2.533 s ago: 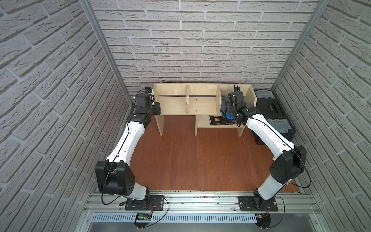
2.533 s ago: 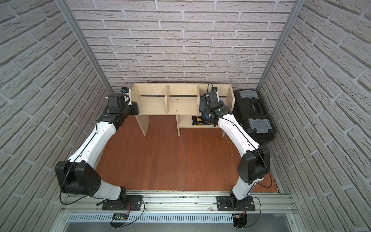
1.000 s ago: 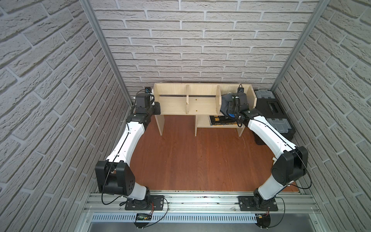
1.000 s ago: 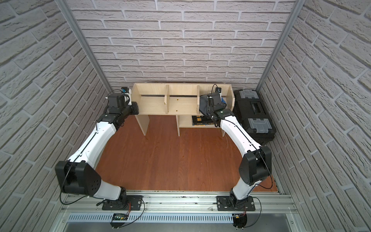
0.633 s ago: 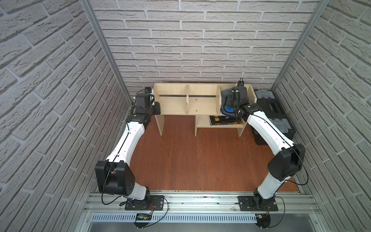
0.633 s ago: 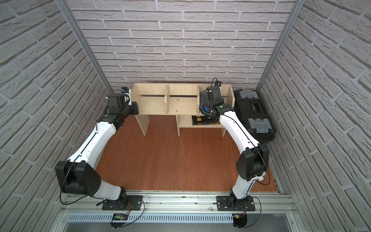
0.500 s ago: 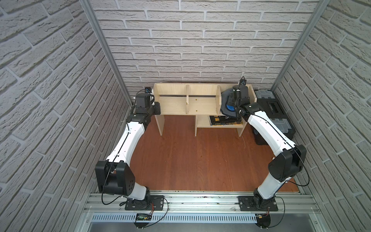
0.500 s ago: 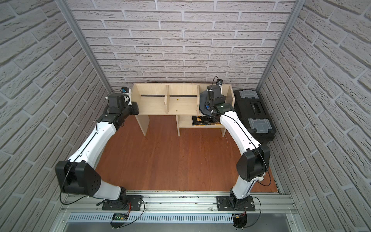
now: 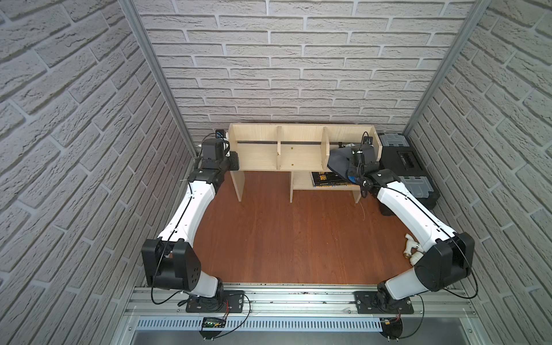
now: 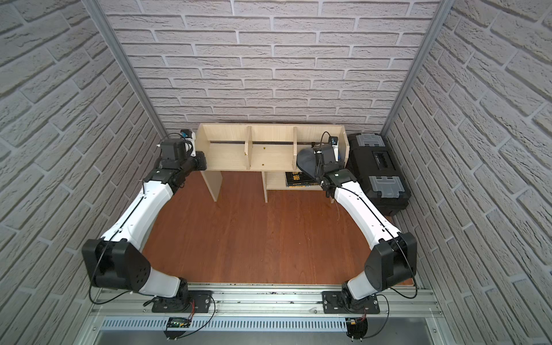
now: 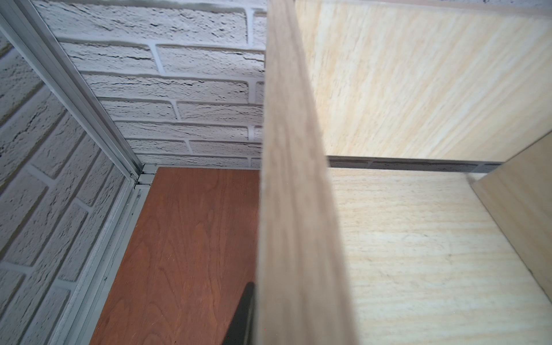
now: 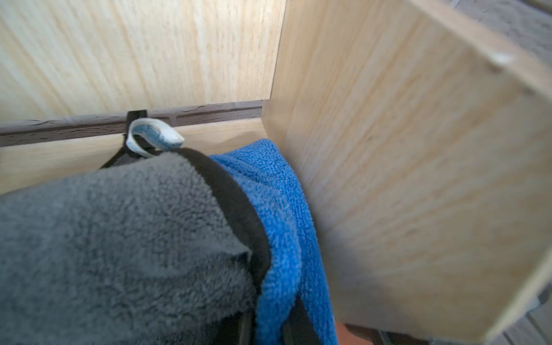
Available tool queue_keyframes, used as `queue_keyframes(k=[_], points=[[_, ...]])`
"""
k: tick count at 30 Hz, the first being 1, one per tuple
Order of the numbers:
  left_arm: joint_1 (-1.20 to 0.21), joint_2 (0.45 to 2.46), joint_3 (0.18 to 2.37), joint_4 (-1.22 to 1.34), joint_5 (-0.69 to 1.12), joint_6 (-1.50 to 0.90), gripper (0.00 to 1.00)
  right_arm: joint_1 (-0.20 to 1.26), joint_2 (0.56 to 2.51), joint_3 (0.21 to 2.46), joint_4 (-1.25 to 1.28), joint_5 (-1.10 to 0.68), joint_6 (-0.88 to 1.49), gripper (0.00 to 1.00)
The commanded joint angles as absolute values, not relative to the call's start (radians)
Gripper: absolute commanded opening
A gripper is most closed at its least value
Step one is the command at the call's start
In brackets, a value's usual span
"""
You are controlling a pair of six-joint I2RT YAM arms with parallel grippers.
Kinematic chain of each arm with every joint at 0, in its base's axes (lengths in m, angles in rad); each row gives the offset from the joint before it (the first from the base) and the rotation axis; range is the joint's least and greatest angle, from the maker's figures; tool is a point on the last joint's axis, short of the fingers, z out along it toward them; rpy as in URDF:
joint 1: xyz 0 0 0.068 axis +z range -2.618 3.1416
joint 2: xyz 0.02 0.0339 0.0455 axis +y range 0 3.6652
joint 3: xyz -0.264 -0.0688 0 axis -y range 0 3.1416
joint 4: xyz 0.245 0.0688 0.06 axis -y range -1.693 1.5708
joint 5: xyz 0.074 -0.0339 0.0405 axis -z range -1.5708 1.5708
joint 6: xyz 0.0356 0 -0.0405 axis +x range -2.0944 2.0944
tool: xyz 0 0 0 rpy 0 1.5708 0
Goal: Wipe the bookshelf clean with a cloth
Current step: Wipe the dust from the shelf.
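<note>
the right gripper sits in the bookshelf's top-tier compartment nearest the black toolbox, closed on the cloth. in both top views its jaws are buried under the wrist housing, and in the right wrist view the folds cover all but dark slivers of the fingers. from above the cloth reads almost wholly grey, with a blue scrap at its lower edge. only the right wrist view shows the bright blue side lying against the compartment's end wall, the dark edging and the curled white tag. the left gripper is clamped on the bookshelf's opposite end panel. the left wrist view shows one dark finger against the blurred panel edge, its partner hidden behind the wood. a dark book on the bookshelf's small lower shelf is partly covered by cloth and arm, its title unreadable.
</note>
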State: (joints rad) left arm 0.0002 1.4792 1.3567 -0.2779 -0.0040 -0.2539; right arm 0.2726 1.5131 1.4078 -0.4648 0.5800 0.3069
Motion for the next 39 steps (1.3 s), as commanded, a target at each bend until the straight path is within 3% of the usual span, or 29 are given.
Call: queue_keyframes(k=[1,6,10,13,19,24,28,33,39], points=[[0.018,1.484,1.329,-0.315,0.041,-0.371,0.00,0.287,1.502,1.387,-0.514,0.355,0.373,0.03],[0.014,1.485,1.328,-0.314,0.043,-0.371,0.00,0.271,1.595,1.573,-0.532,0.237,0.369,0.03],[0.010,1.486,1.328,-0.314,0.041,-0.369,0.00,0.239,1.742,1.873,-0.648,0.249,0.331,0.02],[0.011,1.485,1.329,-0.316,0.040,-0.368,0.00,0.206,1.785,1.971,-0.649,0.291,0.323,0.03],[0.011,1.484,1.329,-0.316,0.044,-0.370,0.00,0.193,1.704,1.842,-0.557,0.520,0.255,0.03],[0.014,1.483,1.329,-0.316,0.046,-0.370,0.00,0.192,1.556,1.551,-0.438,0.626,0.249,0.03],[0.015,1.483,1.330,-0.316,0.041,-0.370,0.00,0.201,1.487,1.432,-0.490,0.568,0.296,0.03],[0.014,1.489,1.330,-0.315,0.048,-0.372,0.00,0.241,1.450,1.313,-0.489,0.341,0.334,0.03],[0.015,1.488,1.329,-0.314,0.046,-0.372,0.00,0.221,1.610,1.528,-0.512,0.139,0.378,0.03]])
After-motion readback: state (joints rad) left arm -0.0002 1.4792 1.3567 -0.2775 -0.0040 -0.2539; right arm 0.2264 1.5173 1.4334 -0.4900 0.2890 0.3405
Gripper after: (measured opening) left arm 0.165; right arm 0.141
